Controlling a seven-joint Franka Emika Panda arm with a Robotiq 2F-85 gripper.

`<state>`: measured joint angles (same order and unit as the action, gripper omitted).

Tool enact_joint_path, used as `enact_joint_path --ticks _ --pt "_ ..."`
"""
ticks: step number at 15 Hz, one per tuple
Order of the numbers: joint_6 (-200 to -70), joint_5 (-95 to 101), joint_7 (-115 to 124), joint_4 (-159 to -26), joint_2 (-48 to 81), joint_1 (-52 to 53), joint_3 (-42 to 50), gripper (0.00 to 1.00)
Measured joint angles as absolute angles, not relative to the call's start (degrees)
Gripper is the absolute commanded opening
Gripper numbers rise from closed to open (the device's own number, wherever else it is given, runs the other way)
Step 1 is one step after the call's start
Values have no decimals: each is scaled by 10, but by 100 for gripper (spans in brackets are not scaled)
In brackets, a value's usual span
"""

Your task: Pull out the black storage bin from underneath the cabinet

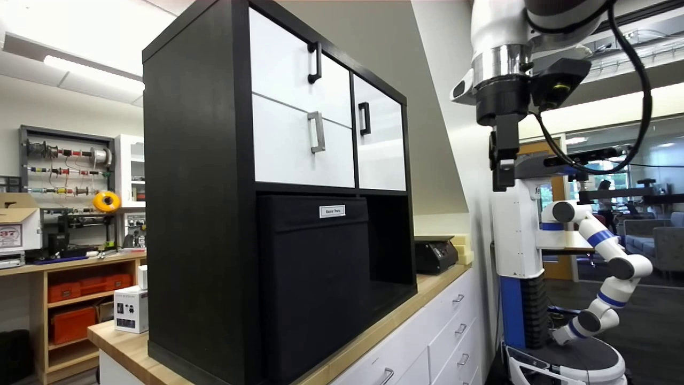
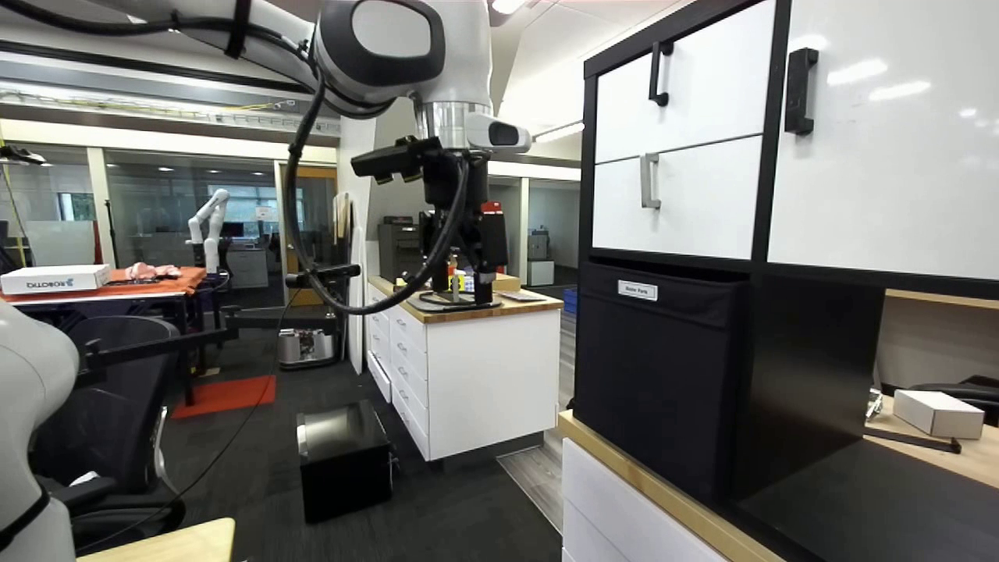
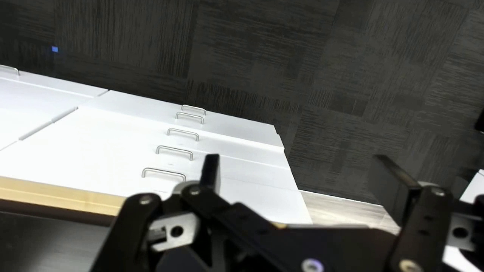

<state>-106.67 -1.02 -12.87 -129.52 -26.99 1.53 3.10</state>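
The black storage bin point(image 1: 320, 283) sits in the lower opening of the tall black cabinet point(image 1: 195, 187), below white fronts with thin handles. A small white tag is near its top edge. The bin point(image 2: 652, 382) and cabinet point(image 2: 763, 156) also show in an exterior view; the bin fills one compartment, with an open compartment beside it. My gripper point(image 1: 502, 182) hangs pointing down in front of the cabinet, apart from the bin; it also shows in an exterior view point(image 2: 466, 290). In the wrist view the gripper point(image 3: 302, 170) has its fingers wide apart with nothing between them. The bin cannot be made out there.
Low white drawers point(image 1: 454, 326) with a wooden top point(image 1: 347, 355) carry the cabinet; they show in the wrist view point(image 3: 113, 139). A black device point(image 1: 435, 254) stands beside the cabinet. A black box point(image 2: 343, 460) is on the floor. Another robot point(image 1: 593, 267) stands behind.
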Motion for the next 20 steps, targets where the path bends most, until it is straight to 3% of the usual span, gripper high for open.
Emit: enact_joint_path --ticks 11,20 --pt "-1191 -11 -163 -1151 -79 15 21 100" --pt "-1205 7 -322 -1017 25 8 22 100"
